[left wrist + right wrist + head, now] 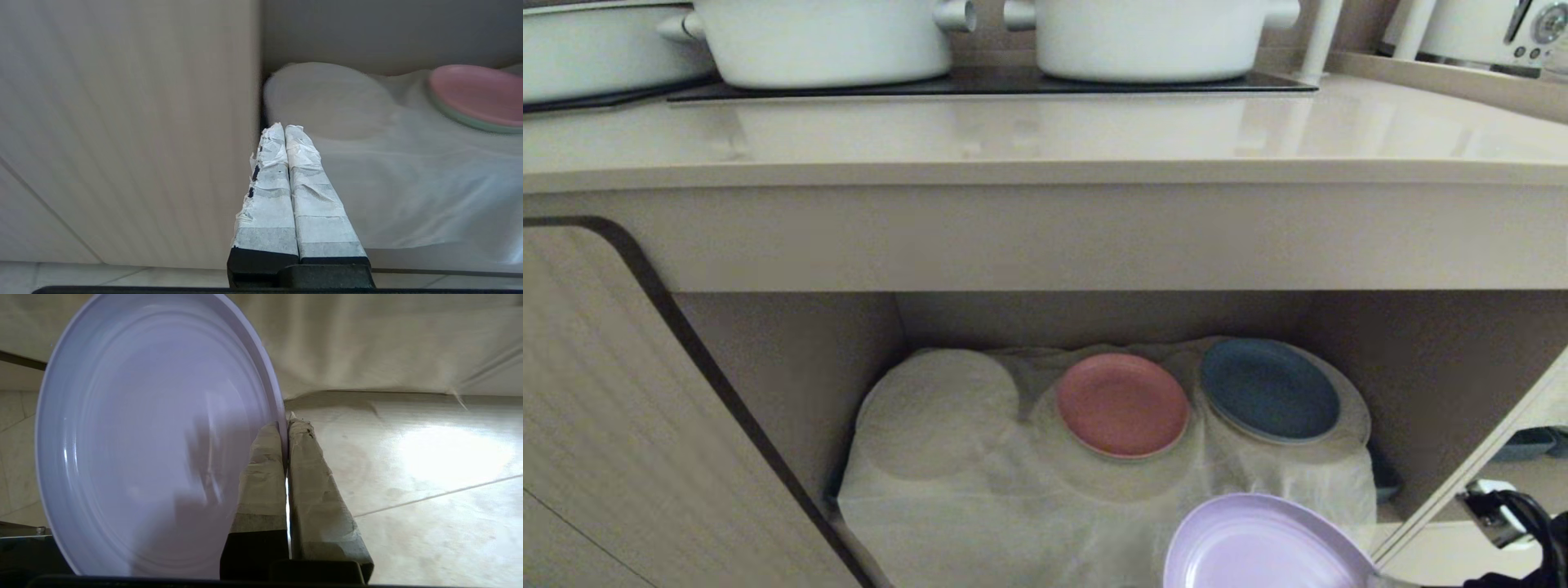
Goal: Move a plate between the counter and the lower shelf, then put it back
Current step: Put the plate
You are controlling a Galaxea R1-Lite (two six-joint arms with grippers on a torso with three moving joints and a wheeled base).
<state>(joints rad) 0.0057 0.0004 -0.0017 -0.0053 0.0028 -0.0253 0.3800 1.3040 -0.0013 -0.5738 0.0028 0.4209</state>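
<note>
The jaws of the right gripper point(286, 428) are pressed together on the rim of the plate point(155, 437), one taped finger on each face of the rim; the jaws of the left gripper point(284, 132) are closed on nothing, their taped fingers touching along their length.

In the head view, the plate point(1258, 547) shows at the bottom edge, in front of the lower shelf point(792, 367) and right of its middle, held clear of the counter point(1045, 131). A crinkled white sheet point(980, 506) covers the shelf in round mounds. A salmon-pink plate point(1123, 404) sits on the middle mound and a dark blue plate point(1270, 390) just beside it on the right one; the left mound is bare. On the counter, white pots point(825, 41) stand on a black hob panel point(996, 84).

In the left wrist view, the left gripper sits low in front of the shelf, near the edge of a pale wood-grain cabinet panel point(122, 122), pointing toward the bare mound, with the pink plate point(478, 96) off to one side.

In the right wrist view, the lavender plate stands nearly on edge, its hollow face toward the camera, over a pale tiled floor point(429, 477).
</note>
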